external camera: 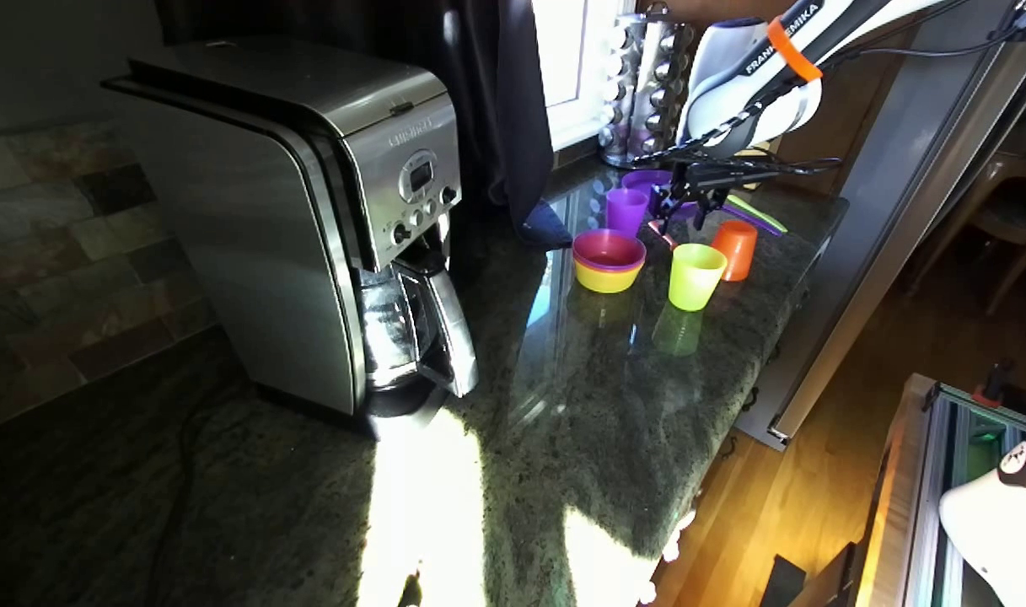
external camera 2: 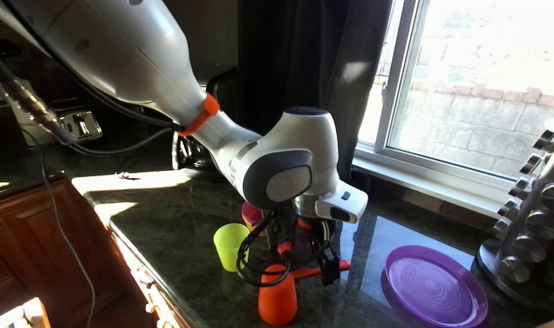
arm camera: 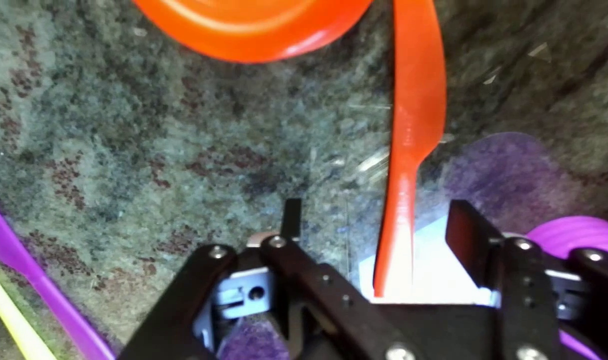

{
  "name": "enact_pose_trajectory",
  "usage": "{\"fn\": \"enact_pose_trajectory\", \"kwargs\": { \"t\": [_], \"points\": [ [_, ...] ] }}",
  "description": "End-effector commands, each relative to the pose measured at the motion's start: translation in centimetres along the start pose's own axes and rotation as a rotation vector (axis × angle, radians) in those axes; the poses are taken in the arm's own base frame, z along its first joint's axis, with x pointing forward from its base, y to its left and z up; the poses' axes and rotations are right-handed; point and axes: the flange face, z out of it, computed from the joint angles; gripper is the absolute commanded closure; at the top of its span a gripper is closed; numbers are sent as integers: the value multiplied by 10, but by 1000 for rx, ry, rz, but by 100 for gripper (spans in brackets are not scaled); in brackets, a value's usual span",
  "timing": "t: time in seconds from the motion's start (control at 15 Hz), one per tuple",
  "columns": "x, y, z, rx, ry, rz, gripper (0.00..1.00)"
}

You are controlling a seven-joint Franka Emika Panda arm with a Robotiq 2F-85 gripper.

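My gripper [arm camera: 376, 220] points down over the dark stone counter and stands open, its fingers [arm camera: 292, 220] well apart. Between them, touching neither finger in the wrist view, lies a red-orange plastic knife [arm camera: 417, 95]. The knife's handle end disappears behind the gripper body. An orange cup [arm camera: 249, 30], upside down, shows at the top edge of that view. In an exterior view the gripper [external camera 2: 307, 260] is above the knife [external camera 2: 306, 273], with the orange cup [external camera 2: 277, 300] nearby. A lime green cup [external camera: 696, 276] stands upright close by.
Stacked bowls [external camera: 609, 276] and a purple cup [external camera: 626, 211] stand near the gripper. A purple plate [external camera 2: 436, 291] lies by a spice rack [external camera 2: 536, 218]. Purple [arm camera: 44, 290] and yellow-green utensils [arm camera: 14, 320] lie at lower left. A coffee maker [external camera: 310, 211] occupies the counter's other end.
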Motion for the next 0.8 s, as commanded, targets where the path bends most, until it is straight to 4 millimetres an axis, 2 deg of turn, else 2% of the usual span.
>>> {"fn": "enact_pose_trajectory", "kwargs": {
  "t": [0.0,0.13,0.27,0.47,0.53,0.67,0.73],
  "points": [
    [-1,-2,9,6,-18,3,58],
    [-2,-3,11,4,-21,1,70],
    [-2,-4,14,2,-25,-1,71],
    [-2,-5,14,3,-24,-3,56],
    [-2,-5,15,2,-25,-4,46],
    [-2,-6,17,-2,-27,-5,39],
    [-3,-6,18,-3,-28,-6,39]
  ]
}}
